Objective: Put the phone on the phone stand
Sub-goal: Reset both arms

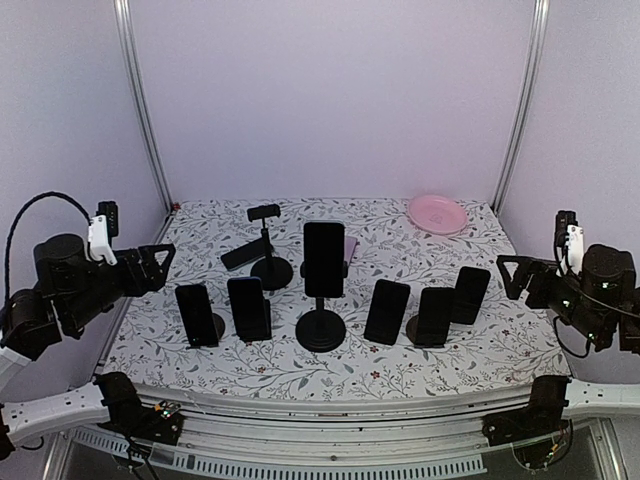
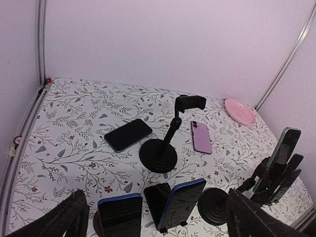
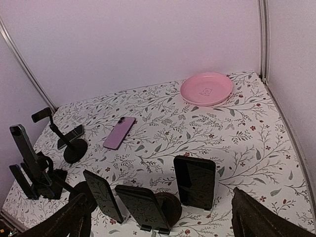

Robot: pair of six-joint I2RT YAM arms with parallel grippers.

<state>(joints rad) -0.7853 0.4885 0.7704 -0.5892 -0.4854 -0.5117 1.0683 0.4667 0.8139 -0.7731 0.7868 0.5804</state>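
Dark rectangular phone [image 2: 128, 134] lies flat just left of the empty black clamp stand [image 2: 158, 154]; your left gripper [image 1: 158, 266] and right gripper [image 1: 514, 278] gape wide, empty. Reaching low may topple the near row of propped phones [image 1: 250, 309].

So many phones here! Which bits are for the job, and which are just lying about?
For the job: empty stand, flat dark phone, flat purple phone.
Just lying about: pink plate, phones already on stands.
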